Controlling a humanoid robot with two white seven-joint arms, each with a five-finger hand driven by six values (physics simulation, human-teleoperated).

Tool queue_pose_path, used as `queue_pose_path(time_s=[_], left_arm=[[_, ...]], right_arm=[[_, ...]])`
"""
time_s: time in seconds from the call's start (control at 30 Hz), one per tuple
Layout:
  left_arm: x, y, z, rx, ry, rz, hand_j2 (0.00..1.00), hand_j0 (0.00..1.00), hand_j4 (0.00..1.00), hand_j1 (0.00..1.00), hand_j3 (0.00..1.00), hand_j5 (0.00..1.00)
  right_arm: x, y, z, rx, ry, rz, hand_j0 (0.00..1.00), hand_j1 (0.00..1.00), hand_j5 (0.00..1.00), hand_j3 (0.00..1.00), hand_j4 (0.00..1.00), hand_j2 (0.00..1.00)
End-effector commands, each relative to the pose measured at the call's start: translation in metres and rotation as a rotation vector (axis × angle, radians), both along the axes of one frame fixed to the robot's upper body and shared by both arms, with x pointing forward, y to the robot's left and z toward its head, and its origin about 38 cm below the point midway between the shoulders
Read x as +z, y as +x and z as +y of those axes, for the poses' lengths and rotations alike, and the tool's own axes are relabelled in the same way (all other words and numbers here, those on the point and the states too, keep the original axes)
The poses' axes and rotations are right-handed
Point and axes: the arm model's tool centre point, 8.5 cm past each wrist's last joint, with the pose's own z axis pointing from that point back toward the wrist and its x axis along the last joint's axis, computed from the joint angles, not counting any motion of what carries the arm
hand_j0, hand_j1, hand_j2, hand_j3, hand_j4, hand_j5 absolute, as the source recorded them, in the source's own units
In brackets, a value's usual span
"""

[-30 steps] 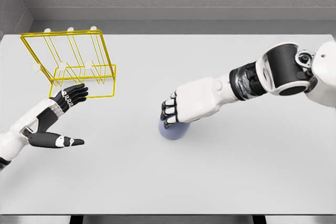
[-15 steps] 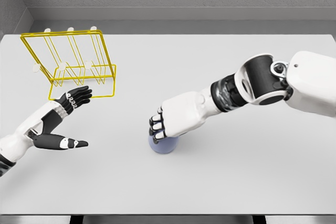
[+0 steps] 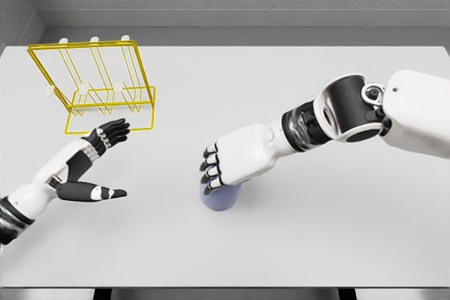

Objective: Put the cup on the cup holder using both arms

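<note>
The cup (image 3: 222,197) is found near the middle of the table (image 3: 295,237), well apart from the yellow holder (image 3: 98,89) at the far left. It is covered from above by the right hand (image 3: 223,165), fingers (image 3: 209,168) curled down over its top; whether it is truly gripped cannot be told. The left hand (image 3: 88,166) is held flat and spread beside the holder's front edge, nothing touched, probably kept ready to receive the cup.

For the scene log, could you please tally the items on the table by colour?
Yellow: 1, the wire cup holder
Pale blue: 1, the cup under the right hand
Total: 2
</note>
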Motion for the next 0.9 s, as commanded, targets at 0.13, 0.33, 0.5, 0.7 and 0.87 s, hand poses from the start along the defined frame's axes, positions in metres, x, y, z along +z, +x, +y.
queue_pose_path(time_s=[0.13,0.33,0.5,0.7,0.87], left_arm=[[-0.006,-0.001,-0.008,-0.008,-0.012,0.003,1.0,1.0,1.0,1.0,1.0,1.0],[-0.009,-0.002,-0.011,-0.012,-0.02,0.009,1.0,1.0,1.0,1.0,1.0,1.0],[-0.007,-0.001,-0.013,-0.015,-0.023,0.001,1.0,1.0,1.0,1.0,1.0,1.0],[-0.006,0.005,-0.015,-0.031,0.05,-0.002,1.0,1.0,1.0,1.0,1.0,1.0],[-0.007,0.007,-0.018,-0.035,0.056,-0.003,1.0,1.0,1.0,1.0,1.0,1.0]], right_arm=[[0.005,0.004,-0.01,-0.029,0.007,0.0,1.0,1.0,1.0,1.0,1.0,1.0],[0.017,0.011,-0.021,-0.064,0.029,-0.021,1.0,1.0,1.0,1.0,1.0,1.0],[0.024,0.012,-0.018,-0.064,0.056,-0.023,1.0,1.0,1.0,1.0,1.0,1.0],[0.04,0.014,-0.014,-0.06,0.136,-0.033,1.0,1.0,1.0,1.0,1.0,1.0],[0.064,0.018,-0.015,-0.066,0.237,-0.064,1.0,1.0,1.0,1.0,1.0,1.0]])
